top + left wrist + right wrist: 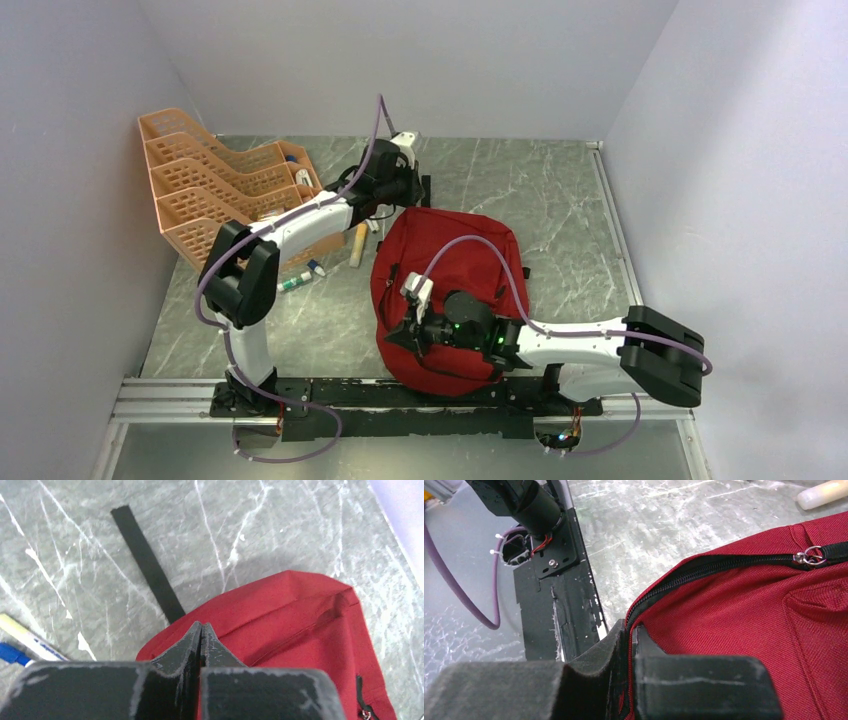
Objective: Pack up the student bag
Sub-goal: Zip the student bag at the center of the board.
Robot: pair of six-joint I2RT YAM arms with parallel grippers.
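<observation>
Toward the far left corner of the table (560,200) stands an orange tray rack (200,180) with pens (298,282) just beside it, and next the left gripper (201,630) hangs over the far end of the student bag (450,260), fingers pressed together with nothing seen between them. Mid-table, reaching the near edge, the bag lies flat, the right gripper (629,630) pinched on its rim by the black zipper (724,562). Soft and probably light, it should sag, so seams beat slack panels as holds.
</observation>
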